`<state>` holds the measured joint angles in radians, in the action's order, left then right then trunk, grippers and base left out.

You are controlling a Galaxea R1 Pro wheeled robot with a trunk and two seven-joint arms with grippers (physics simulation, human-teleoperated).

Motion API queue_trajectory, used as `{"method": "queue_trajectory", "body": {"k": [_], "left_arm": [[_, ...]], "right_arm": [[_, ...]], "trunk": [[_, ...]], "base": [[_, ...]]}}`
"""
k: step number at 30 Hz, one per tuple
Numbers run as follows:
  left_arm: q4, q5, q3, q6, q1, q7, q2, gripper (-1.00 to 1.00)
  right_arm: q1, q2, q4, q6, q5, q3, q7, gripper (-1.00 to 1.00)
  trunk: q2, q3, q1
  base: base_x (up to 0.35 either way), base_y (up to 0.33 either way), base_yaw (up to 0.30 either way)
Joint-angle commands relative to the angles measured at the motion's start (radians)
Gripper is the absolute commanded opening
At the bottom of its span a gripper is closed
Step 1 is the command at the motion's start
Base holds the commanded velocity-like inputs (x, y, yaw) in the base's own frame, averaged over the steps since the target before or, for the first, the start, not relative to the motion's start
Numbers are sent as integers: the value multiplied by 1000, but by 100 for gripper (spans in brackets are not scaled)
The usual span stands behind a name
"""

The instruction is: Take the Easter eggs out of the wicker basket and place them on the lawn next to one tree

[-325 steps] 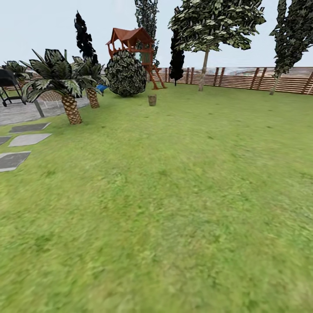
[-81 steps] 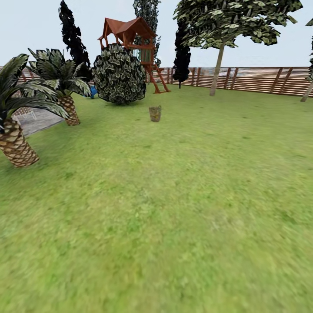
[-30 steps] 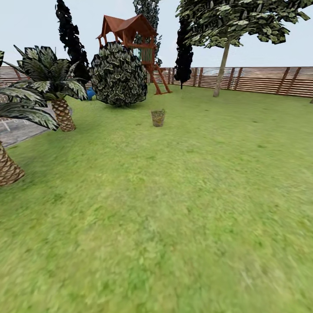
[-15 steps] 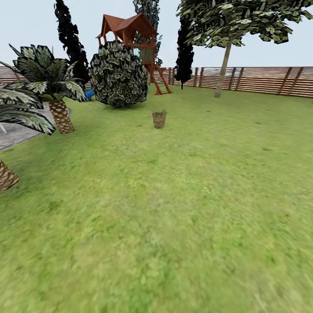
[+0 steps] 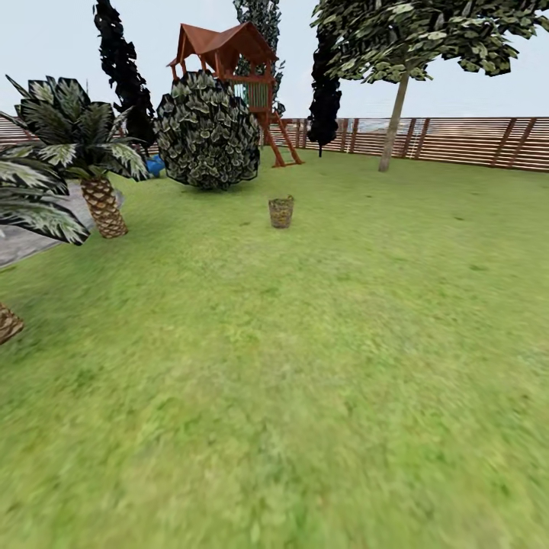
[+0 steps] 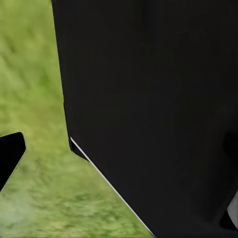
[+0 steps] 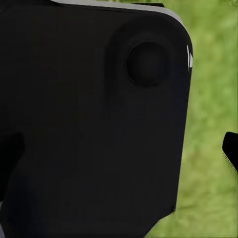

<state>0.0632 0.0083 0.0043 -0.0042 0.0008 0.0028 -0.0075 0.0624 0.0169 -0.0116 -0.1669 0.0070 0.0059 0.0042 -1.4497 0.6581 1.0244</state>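
Both wrist views are mostly blocked by black robot housing (image 6: pixel 148 99), so whether either gripper is spread or closed cannot be told; grass shows past it. Out ahead, the wicker basket (image 5: pixel 280 212) stands upright on the lawn (image 5: pixel 305 366), well apart from the robot. Beyond it sit a round dark bush (image 5: pixel 207 131), a red playhouse (image 5: pixel 229 57) and a wooden fence (image 5: pixel 457 141). Palms (image 5: pixel 84 145) flank the left; the pale-trunked tree (image 5: pixel 394 122) rises by the fence.

Wicker basket (image 5: pixel 280 212) upright on lawn (image 5: pixel 305 366), near round dark bush (image 5: pixel 207 131).
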Motion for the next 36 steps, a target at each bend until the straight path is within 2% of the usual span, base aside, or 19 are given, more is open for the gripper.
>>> {"method": "queue_trajectory", "body": {"k": [1,36], "left_arm": [[1,1,0,0,0,0,0,100],[0,1,0,0,0,0,0,100]], "right_arm": [[0,0,1,-3,1,0,1,100],[0,0,1,-3,-1,-1,0,100]], "trunk": [[0,1,1],[0,1,1]], "base": [[340,74,0],[340,74,0]]}}
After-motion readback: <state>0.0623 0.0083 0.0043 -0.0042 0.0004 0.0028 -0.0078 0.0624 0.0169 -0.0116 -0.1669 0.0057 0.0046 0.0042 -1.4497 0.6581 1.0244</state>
